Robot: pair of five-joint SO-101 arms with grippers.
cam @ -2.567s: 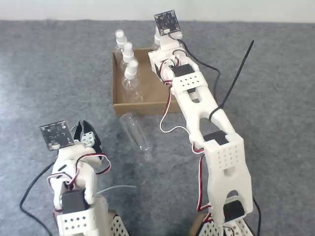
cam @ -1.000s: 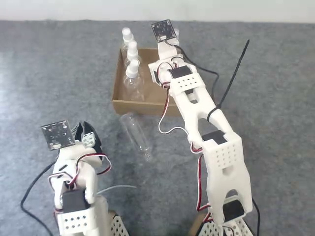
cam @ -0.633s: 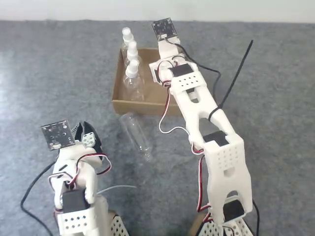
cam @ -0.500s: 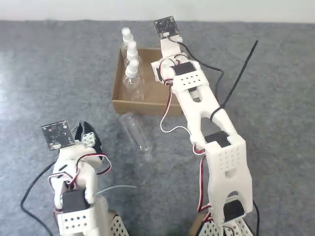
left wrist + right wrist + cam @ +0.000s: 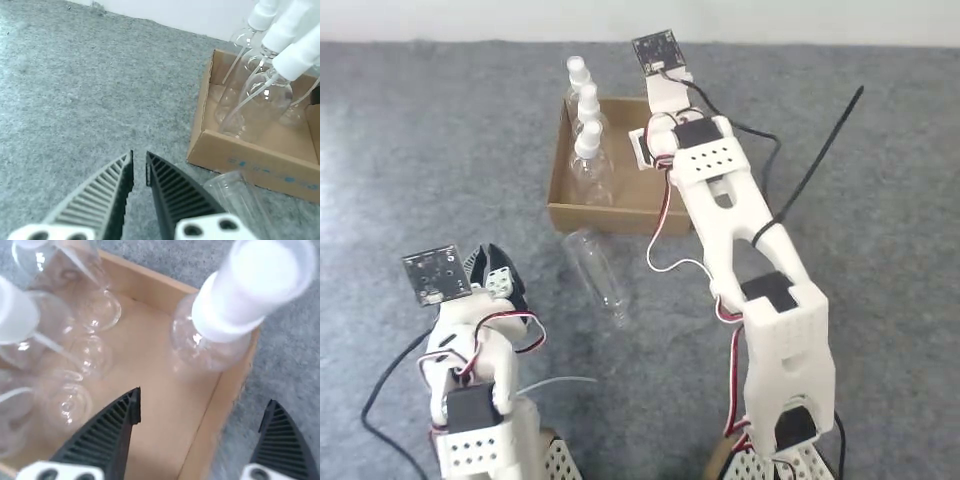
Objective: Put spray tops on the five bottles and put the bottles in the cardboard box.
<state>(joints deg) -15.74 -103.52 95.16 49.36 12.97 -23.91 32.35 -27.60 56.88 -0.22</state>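
The right gripper (image 5: 203, 400) is opened wide above the cardboard box (image 5: 605, 216) and holds nothing. Between its two dark fingers (image 5: 107, 435) one sees the box floor, and a capped bottle (image 5: 235, 295) stands just beyond them by a box corner, not touched. The left gripper (image 5: 139, 159) is closed almost completely, with only a thin slit between its ribbed fingers. It is empty and hangs over the grey carpet (image 5: 440, 150). In the high view the right arm (image 5: 740, 230) is stretched long from 5 o'clock toward 12 o'clock, with its wrist over the 3 o'clock half of the box. The left arm (image 5: 470, 380) is folded short at 7 o'clock, well apart from the box. There are five bottles. Four stand upright inside the box with white spray tops on: a row of three (image 5: 590, 165) along the 9 o'clock wall, and the one near the right gripper. The fifth bottle (image 5: 598, 272), clear and without top, lies on its side on the carpet just beside the box at its 6 o'clock, neck pointing to about 5 o'clock.
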